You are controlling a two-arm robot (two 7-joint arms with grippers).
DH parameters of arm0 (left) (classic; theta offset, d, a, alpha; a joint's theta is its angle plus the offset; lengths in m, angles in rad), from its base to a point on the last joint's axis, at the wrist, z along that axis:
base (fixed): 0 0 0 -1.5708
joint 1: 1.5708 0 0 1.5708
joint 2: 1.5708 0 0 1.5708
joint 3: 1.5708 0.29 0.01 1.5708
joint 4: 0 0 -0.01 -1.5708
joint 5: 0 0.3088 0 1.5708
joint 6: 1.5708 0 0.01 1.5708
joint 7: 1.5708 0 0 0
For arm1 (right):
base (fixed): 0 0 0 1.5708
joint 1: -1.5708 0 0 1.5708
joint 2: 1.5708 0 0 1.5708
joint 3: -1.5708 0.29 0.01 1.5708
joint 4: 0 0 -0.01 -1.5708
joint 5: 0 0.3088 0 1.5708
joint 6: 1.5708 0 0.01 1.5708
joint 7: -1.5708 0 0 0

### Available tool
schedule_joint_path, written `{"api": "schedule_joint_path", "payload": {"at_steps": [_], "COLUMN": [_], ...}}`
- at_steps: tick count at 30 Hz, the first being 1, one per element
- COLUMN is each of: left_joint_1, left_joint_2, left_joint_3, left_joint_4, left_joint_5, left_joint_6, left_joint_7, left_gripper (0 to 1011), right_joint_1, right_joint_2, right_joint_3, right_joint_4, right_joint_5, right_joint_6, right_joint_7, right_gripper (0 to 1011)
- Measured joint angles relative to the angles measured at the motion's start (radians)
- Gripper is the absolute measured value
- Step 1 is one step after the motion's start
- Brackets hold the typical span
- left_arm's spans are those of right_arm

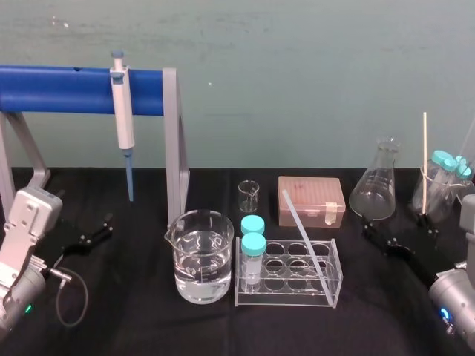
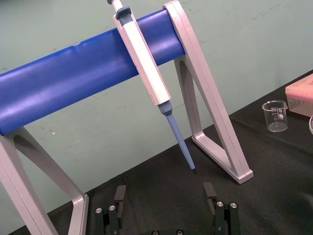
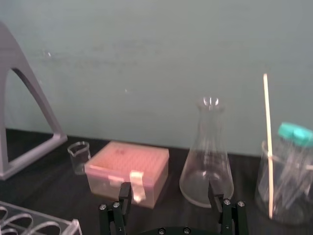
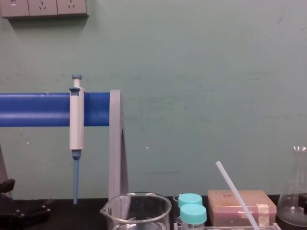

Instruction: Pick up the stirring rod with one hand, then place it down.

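Observation:
The stirring rod [image 1: 300, 226] is a translucent white stick that leans in the clear test-tube rack [image 1: 335, 285]. Its lower end sits in a front right hole and its top tilts toward the back left; the chest view shows the rod [image 4: 233, 189] slanting up above the rack. My right gripper [image 1: 397, 231] is low over the black table to the right of the rack, apart from the rod. In the right wrist view this gripper [image 3: 168, 196] is open with nothing between its fingers. My left gripper [image 1: 95, 230] rests at the far left, and it [image 2: 165, 196] is open and empty.
A beaker of water [image 1: 202, 256] and two teal-capped tubes [image 1: 253, 245] stand left of the rod. Behind are a small beaker [image 1: 249, 196], a pink tip box [image 1: 312, 200] and a conical flask [image 1: 377, 185]. A pipette [image 1: 122, 119] hangs on the blue stand. A thin wooden stick [image 1: 424, 159] stands at the far right.

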Motion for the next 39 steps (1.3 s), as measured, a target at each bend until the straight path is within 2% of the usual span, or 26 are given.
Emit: {"api": "schedule_joint_path", "payload": {"at_steps": [3, 39], "left_joint_1": [0.000, 0.000], "left_joint_2": [0.000, 0.000], "left_joint_3": [0.000, 0.000], "left_joint_4": [0.000, 0.000], "left_joint_5": [0.000, 0.000], "left_joint_6": [0.000, 0.000], "left_joint_7": [0.000, 0.000], "left_gripper": [1000, 1000], "right_joint_1": [0.001, 0.001], "right_joint_2": [-0.003, -0.001], "right_joint_3": [0.001, 0.001], "right_joint_4": [0.010, 0.004], "right_joint_5": [0.000, 0.000], "right_joint_6": [0.022, 0.007], "right_joint_7": [0.005, 0.003], "right_gripper": [1002, 1003]}}
